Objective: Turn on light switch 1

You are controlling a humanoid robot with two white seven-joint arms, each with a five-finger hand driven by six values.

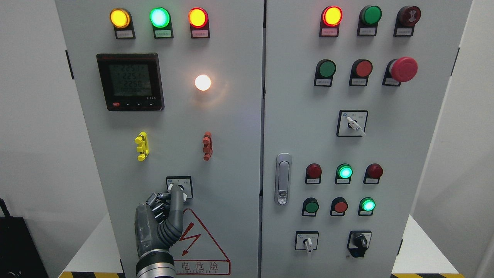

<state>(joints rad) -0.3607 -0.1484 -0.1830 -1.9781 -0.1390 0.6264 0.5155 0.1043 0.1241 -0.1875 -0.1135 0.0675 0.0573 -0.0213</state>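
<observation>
On the left cabinet door, a small rotary selector switch [179,187] sits on a black-framed plate below the red clip. My left hand [171,192] reaches up from the bottom edge to it. One grey finger [177,199] lies straight over the knob, and the other fingers are curled against the knob's left side. White ends of the knob show on both sides of that finger. Higher on the same door, a round white lamp [202,82] glows. My right hand is out of view.
The left door also carries a digital meter [130,81], a yellow clip [141,146], a red clip [207,145] and a red electric hazard triangle [200,247]. The right door holds a latch handle [283,178], several push buttons, lamps and more selector switches [352,123].
</observation>
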